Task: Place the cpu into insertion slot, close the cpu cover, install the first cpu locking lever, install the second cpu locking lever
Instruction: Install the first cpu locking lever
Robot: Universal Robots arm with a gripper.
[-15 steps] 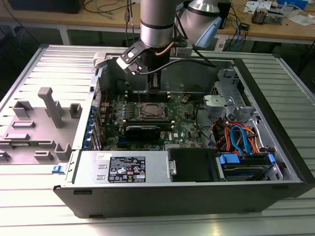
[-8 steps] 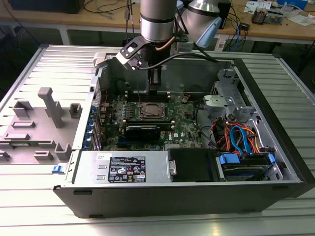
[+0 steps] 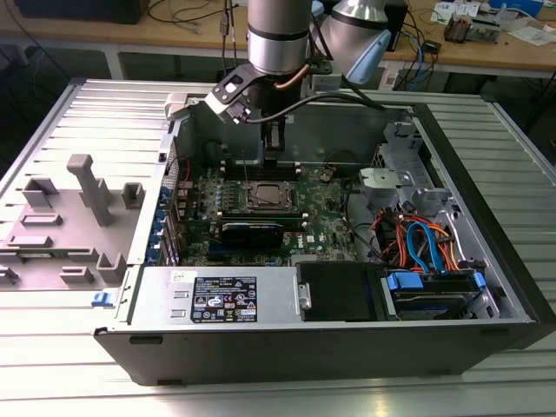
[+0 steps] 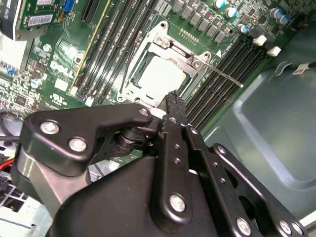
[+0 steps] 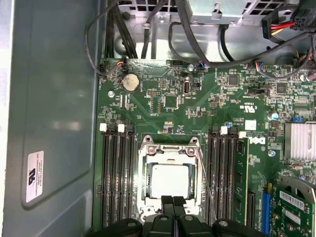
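Note:
The cpu (image 5: pixel 170 180) lies flat in the insertion slot on the green motherboard (image 5: pixel 163 106), its silver top showing through the window of the cpu cover (image 5: pixel 170 149), which lies down over it. The slot itself is hidden beneath them. A thin locking lever (image 5: pixel 207 185) runs along one side of the socket and stands out at an angle from it (image 4: pixel 222 75). My gripper (image 5: pixel 173 200) hangs just above the socket's edge with its black fingers shut and nothing between them. In the exterior view the gripper (image 3: pixel 273 161) sits right over the socket (image 3: pixel 265 198).
Black memory slots (image 5: pixel 116 182) flank the socket on both sides. A graphics card (image 3: pixel 252 231) lies just in front of it, a power supply (image 3: pixel 226 300) at the case front, and a drive cage with coloured cables (image 3: pixel 426 252) on the exterior view's right. Grey fixtures (image 3: pixel 87 191) stand outside the case.

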